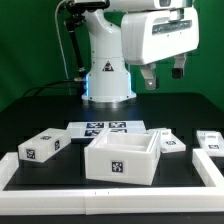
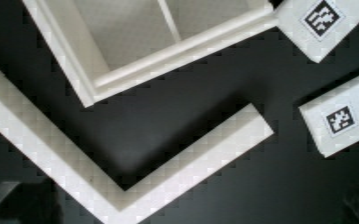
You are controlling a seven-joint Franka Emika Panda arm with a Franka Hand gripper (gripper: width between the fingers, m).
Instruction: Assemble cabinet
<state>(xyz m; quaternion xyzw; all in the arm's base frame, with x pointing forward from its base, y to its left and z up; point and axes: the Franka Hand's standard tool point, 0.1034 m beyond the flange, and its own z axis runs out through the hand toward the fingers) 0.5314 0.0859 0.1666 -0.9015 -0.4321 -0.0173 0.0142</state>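
— White plastic box-shaped cabinet [image 1: 122,160] – where?
— Mid black bench [image 1: 25,120], open side up, one b/w tag on front face. Sits just behind front white border rail [image 1: 60,190]; marker board [image 1: 100,127] lies behind it.
— Claw?
— Claw [image 1: 164,74] high up, toward the exterior view's right. Jaws apart, holding nothing, well above cabinet.
— Loose bits?
— Small white tagged block [image 1: 42,147] near cabinet on the exterior view's left, another small tagged block [image 1: 170,143] near it on the exterior view's right.
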